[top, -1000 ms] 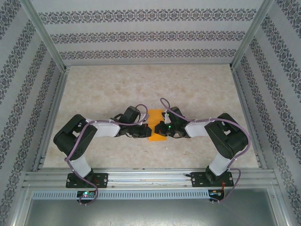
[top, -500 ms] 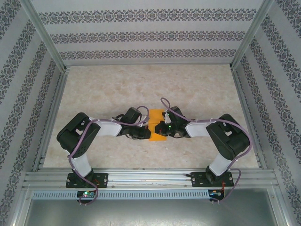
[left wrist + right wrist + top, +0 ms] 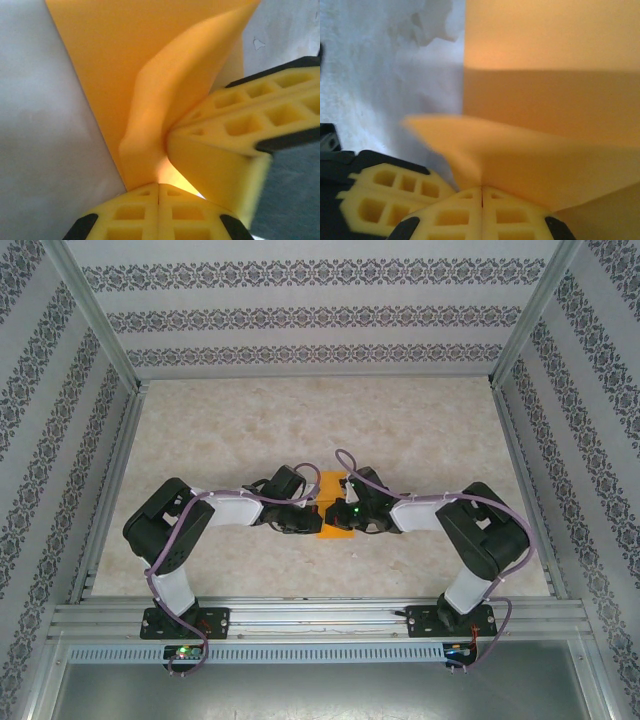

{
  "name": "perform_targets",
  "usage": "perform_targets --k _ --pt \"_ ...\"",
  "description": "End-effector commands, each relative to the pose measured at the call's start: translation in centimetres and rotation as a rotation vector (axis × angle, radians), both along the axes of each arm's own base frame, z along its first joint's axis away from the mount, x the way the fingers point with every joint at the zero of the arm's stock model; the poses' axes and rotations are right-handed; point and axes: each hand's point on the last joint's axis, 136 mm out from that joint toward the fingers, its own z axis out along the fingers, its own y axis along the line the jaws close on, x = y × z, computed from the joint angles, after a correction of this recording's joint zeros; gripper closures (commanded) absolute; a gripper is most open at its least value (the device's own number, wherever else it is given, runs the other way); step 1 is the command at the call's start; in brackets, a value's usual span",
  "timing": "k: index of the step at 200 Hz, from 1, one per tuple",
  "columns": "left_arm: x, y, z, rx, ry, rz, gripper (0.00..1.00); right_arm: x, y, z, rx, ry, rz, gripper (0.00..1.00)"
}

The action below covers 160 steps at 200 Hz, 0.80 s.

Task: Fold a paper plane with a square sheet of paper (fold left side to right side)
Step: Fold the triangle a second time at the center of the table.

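Observation:
The square sheet of paper is bright orange and lies mid-table between the two wrists, largely covered by them. In the left wrist view a flap of the sheet curls up from the flat layer and runs into my left gripper, which is shut on its edge. My right gripper is shut on a raised corner flap of the same sheet. From above, my left gripper and right gripper almost touch tip to tip. The paper plane is not folded yet.
The pale marbled tabletop is walled by patterned panels with metal rails along the sides. The right gripper's yellow fingers crowd the left wrist view. The left gripper's fingers sit close at the right wrist view's lower left.
The left arm's elbow has swung slightly rightward. Both wrists have edged a little toward each other over the paper. The left jaws have closed the last bit.

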Motion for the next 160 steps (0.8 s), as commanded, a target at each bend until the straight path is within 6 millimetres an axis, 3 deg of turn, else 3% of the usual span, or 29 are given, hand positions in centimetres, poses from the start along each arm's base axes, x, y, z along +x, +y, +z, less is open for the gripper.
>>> perform_targets --k 1,45,160 --pt "-1.5 3.0 -4.1 0.202 0.065 0.032 1.00 0.1 -0.2 -1.0 -0.056 -0.012 0.007 1.00" --pt "-2.0 4.0 -4.8 0.255 0.092 0.061 1.00 0.5 -2.2 -2.2 -0.122 -0.017 -0.015 1.00" --pt "-2.9 5.1 -5.8 0.301 0.120 0.066 1.00 4.5 -6.8 -1.9 -0.127 -0.027 -0.104 1.00"
